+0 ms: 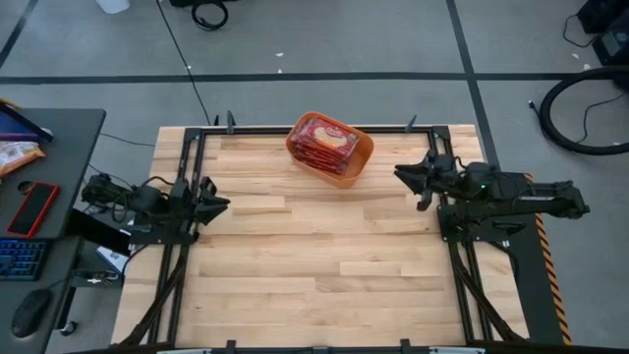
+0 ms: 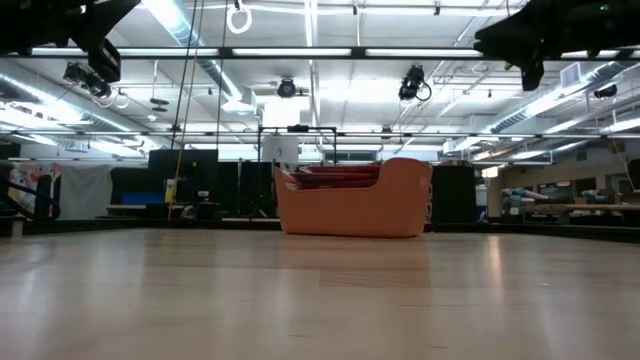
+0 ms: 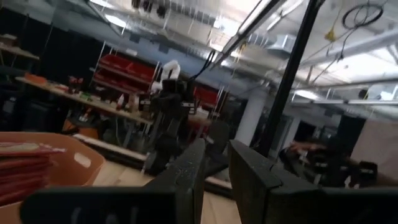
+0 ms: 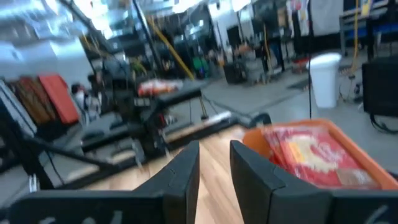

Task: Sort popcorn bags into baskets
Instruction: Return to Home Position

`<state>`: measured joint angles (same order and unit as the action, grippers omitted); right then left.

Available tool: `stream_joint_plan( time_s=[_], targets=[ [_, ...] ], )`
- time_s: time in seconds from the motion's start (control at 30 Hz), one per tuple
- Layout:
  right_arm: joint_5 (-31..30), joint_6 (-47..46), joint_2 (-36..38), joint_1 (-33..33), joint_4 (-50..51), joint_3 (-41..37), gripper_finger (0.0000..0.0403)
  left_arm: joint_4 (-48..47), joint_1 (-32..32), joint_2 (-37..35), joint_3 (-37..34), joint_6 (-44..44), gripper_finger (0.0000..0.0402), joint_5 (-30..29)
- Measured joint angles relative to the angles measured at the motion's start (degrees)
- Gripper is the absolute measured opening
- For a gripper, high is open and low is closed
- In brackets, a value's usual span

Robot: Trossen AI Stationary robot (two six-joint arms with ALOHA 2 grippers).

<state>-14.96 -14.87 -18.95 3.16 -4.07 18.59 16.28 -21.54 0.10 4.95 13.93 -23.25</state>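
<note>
The orange basket (image 1: 364, 158) stands near the middle of the table's far edge, also seen in the low view (image 2: 400, 205). Several red popcorn bags (image 1: 322, 141) lie stacked inside it, their edges showing above the rim (image 2: 330, 177). My left gripper (image 1: 224, 204) hangs above the table's left edge, pointing at the middle, with its fingers almost together (image 3: 216, 155). My right gripper (image 1: 399, 173) hangs above the right edge, level with the basket, fingers likewise almost together (image 4: 214, 155). Both wrist views show the basket and bags (image 3: 25, 168) (image 4: 311, 155) close up, at a lower corner.
Bare wooden tabletop (image 1: 324, 265) spreads between the arms and toward the near edge. A black metal frame (image 1: 187, 147) runs round the table. A side desk on the left carries a keyboard, a red phone (image 1: 34, 208), a mouse and an orange-and-white snack packet (image 1: 15, 154).
</note>
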Motion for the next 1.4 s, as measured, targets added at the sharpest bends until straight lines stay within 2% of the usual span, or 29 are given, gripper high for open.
stream_joint_plan(
  time_s=[0.2,0.33,0.5,0.7,0.93,1.07,1.4],
  targets=[
    [-0.2,0.0,4.4,0.0,-4.4,-3.0,0.0094,0.8,0.0,0.0,-4.5,0.0,0.0073,-0.1],
    [-0.2,0.0,8.6,0.0,-4.8,-6.0,0.0094,-4.4,0.0,0.0,-4.5,-0.2,0.0073,0.0],
    [-0.3,0.0,13.6,0.0,-4.9,-9.8,0.0094,-5.8,1.7,0.0,-4.5,-0.2,0.0073,0.0],
    [-0.3,0.0,18.8,0.0,-4.9,-14.4,0.0094,-5.8,8.3,0.0,-4.5,-0.1,0.0073,0.0],
    [-0.4,0.0,18.9,-0.2,-4.9,-18.3,0.0094,-5.8,16.1,0.0,-4.5,-0.1,0.0073,0.0],
    [-0.4,0.0,18.9,-0.1,-1.4,-18.3,0.0094,-5.8,20.3,0.0,-4.5,-0.1,0.0073,0.0],
    [-0.2,0.0,18.9,-0.2,-1.9,-18.3,0.0094,-5.9,30.9,0.0,-4.5,-0.1,0.0073,0.0]
  ],
)
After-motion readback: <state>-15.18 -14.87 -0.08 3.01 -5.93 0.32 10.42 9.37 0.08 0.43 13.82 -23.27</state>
